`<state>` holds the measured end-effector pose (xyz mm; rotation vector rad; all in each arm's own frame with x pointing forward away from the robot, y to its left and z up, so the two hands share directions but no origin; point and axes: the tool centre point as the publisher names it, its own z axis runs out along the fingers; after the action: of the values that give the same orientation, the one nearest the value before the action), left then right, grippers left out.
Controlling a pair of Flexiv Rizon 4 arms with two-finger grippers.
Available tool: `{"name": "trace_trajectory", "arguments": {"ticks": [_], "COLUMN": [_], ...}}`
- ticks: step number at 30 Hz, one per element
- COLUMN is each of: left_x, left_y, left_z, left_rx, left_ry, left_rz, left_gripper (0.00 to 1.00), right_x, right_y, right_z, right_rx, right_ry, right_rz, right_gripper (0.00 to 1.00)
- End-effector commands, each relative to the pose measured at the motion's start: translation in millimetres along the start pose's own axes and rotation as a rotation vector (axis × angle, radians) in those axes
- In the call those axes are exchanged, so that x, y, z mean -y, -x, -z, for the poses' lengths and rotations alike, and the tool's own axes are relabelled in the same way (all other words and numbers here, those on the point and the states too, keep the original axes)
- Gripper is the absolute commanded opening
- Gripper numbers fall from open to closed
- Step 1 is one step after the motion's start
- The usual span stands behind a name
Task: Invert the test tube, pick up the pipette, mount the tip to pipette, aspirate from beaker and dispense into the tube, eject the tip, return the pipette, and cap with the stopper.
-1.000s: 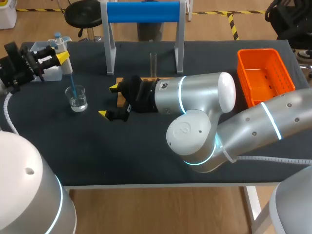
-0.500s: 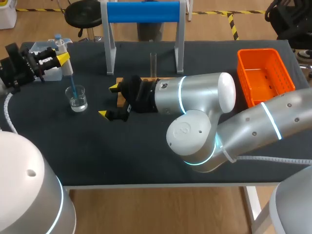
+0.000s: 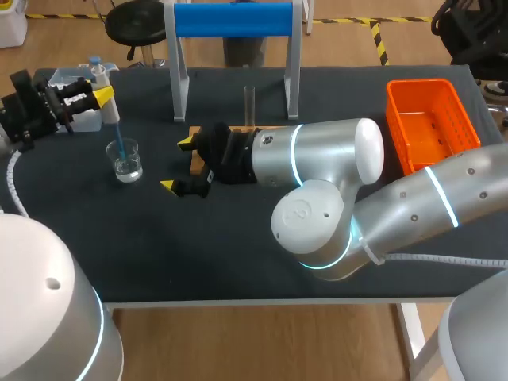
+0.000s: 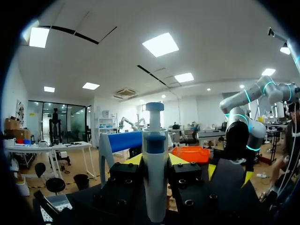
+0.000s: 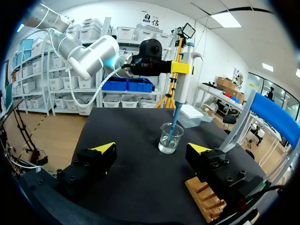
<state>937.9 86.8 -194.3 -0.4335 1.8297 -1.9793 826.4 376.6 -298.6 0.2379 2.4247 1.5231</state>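
My left gripper (image 3: 97, 96) is shut on the white and blue pipette (image 3: 109, 105) at the table's far left. The pipette's blue tip (image 3: 119, 145) dips into the glass beaker (image 3: 127, 161), which holds clear liquid. In the left wrist view the pipette (image 4: 154, 183) stands upright between the fingers of that gripper (image 4: 155, 161). My right gripper (image 3: 177, 164) hovers open and holds nothing, beside the wooden rack (image 3: 195, 155). A clear test tube (image 3: 248, 105) stands upright behind it. From the right wrist view, the beaker (image 5: 168, 139) lies ahead of the open right gripper (image 5: 152, 149), with the pipette (image 5: 183, 86) above it.
A white tip box (image 3: 73, 117) sits under the left gripper at the back left. A stand with a blue roll (image 3: 232, 19) rises at the back middle. An orange basket (image 3: 432, 127) is at the back right. My right arm (image 3: 333, 182) spans the table's middle.
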Motion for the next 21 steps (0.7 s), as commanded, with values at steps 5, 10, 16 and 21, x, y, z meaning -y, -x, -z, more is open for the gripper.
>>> {"name": "trace_trajectory", "arguments": {"ticks": [5,10,16,21], "left_x": [-0.9,-1.0,-1.1,-1.1], "left_y": [0.9,0.8,0.8,0.8], "left_z": [0.0,0.2,0.3,0.3], "left_rx": [-0.002,0.001,0.001,0.001], "left_ry": [-0.001,0.001,0.000,0.000], "left_rz": [0.003,0.006,0.007,0.007], "left_gripper": [0.00,0.00,0.00,0.00], "right_x": [-0.3,-0.3,-0.3,-0.3], "right_y": [1.0,1.0,1.0,1.0], "right_z": [0.9,0.9,0.9,0.9], "right_rx": [-0.004,-0.004,-0.004,-0.004], "right_ry": [-0.003,-0.003,-0.003,-0.003], "right_rz": [0.000,0.000,0.000,0.000], "right_gripper": [1.00,1.00,1.00,1.00]}}
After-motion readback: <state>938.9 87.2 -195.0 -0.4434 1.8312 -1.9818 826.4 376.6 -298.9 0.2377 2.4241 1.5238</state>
